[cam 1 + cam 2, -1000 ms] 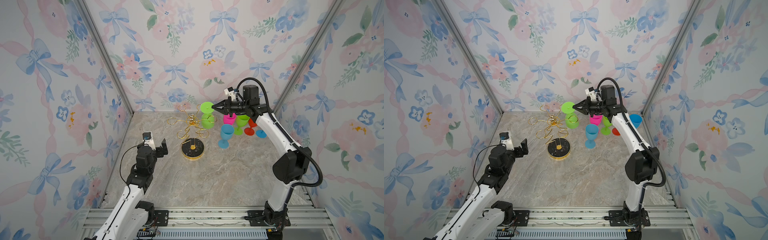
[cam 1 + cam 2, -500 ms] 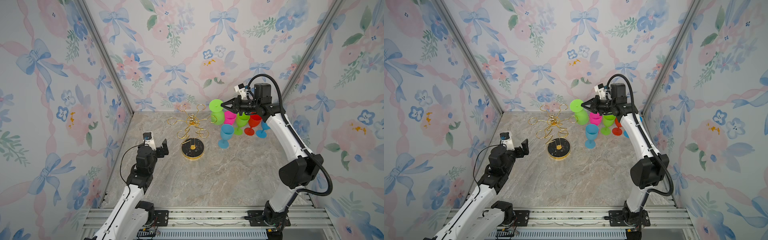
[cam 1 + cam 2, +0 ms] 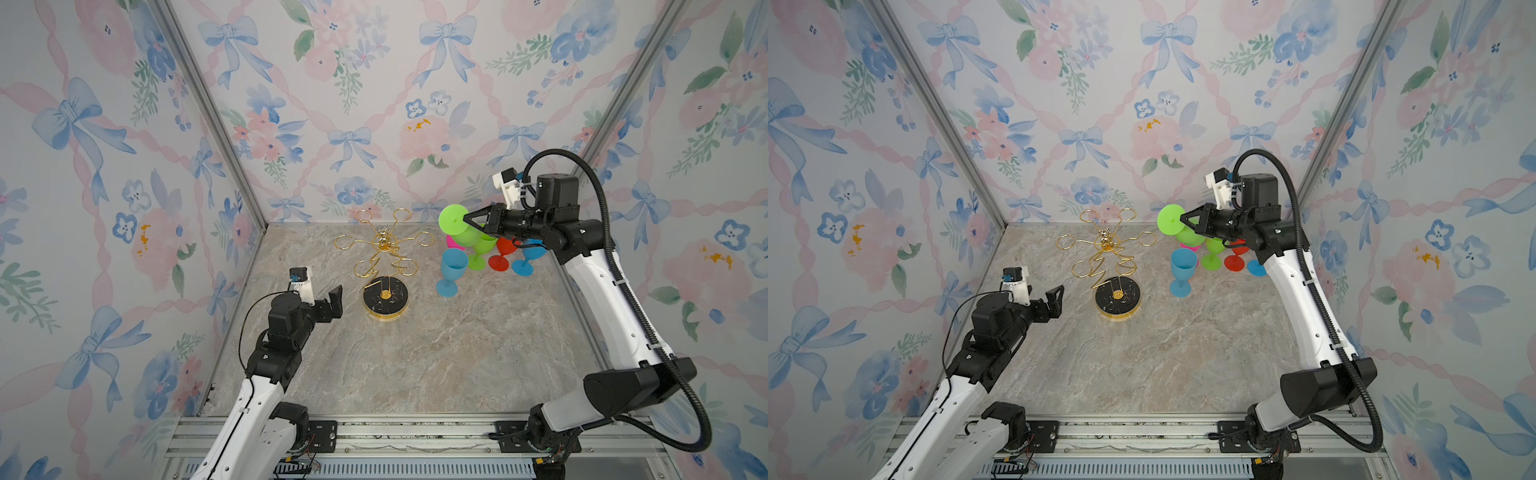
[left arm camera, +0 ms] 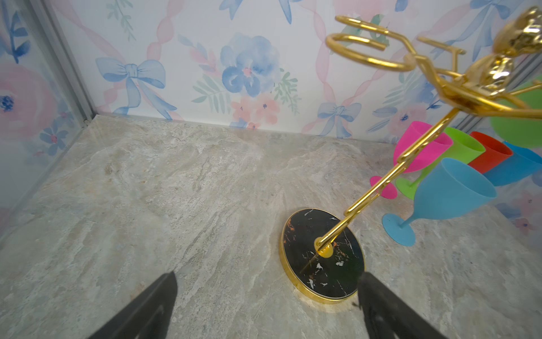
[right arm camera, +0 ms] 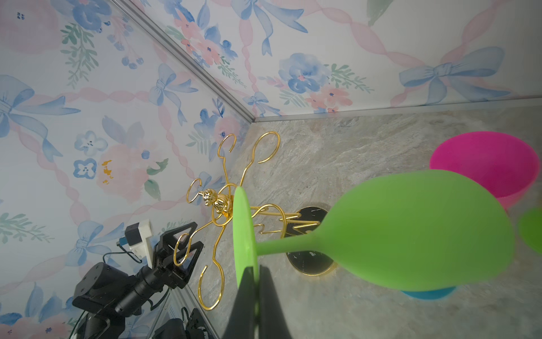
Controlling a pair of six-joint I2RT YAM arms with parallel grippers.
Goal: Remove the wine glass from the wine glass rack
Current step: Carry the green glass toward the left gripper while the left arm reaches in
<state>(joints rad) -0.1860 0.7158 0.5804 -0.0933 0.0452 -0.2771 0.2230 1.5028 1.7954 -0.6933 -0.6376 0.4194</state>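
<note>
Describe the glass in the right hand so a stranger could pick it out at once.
From the gold wine glass rack on the table, look right in a top view to the cluster of coloured glasses. Above them the right hand pinches the foot of a lime green wine glass. Unlike the standing green glass there, it is lifted and tilted.

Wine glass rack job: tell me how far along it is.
Done: all six loops of the gold wire wine glass rack are empty. In hand: the right gripper is shut on the foot of the lime-green stemmed glass, held aloft clear of the rack, above other coloured glasses standing on the table. Left: probably setting it down. The left gripper is open, moving.
</note>
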